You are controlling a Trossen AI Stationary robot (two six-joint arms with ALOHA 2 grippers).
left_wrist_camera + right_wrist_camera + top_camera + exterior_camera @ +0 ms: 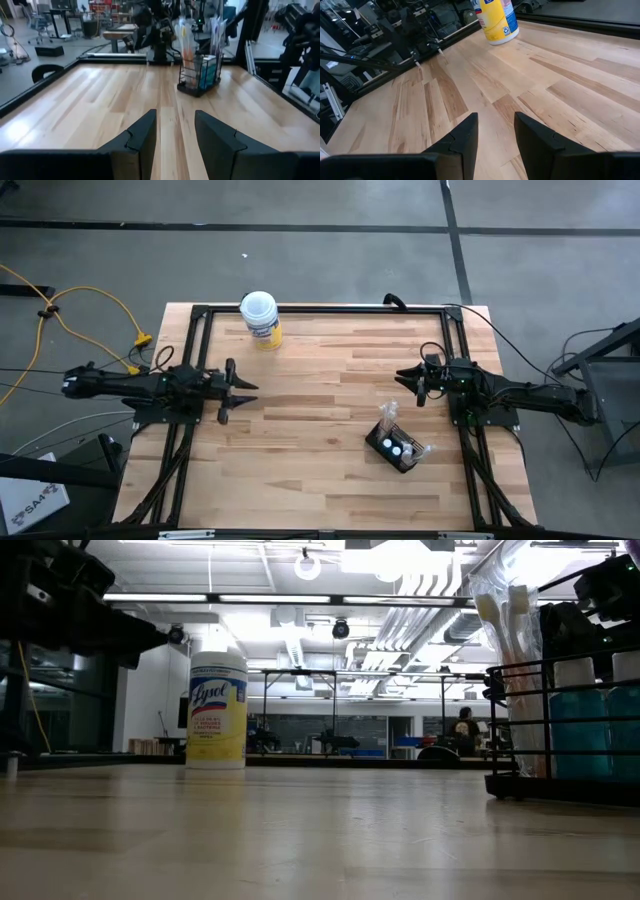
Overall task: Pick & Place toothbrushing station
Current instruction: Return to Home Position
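Observation:
The toothbrushing station [397, 442] is a black wire-frame holder. It carries wrapped toothbrushes and white-capped teal bottles. It stands on its base on the wooden table, right of centre and toward the near edge. It also shows in the left wrist view [200, 75] and at the right of the low view [560, 720]. My left gripper [248, 390] hovers open at the table's left side, pointing level toward the station [175, 117]. My right gripper [402, 388] hangs open at the right side, just beyond the station on its far side, nothing between its fingers [495, 120].
A white-lidded, yellow-labelled round canister [260, 318] stands upright near the table's far edge, left of centre [217, 710] [496, 20]. A black metal frame [320, 308] runs around the tabletop. Bare wood lies between the two grippers.

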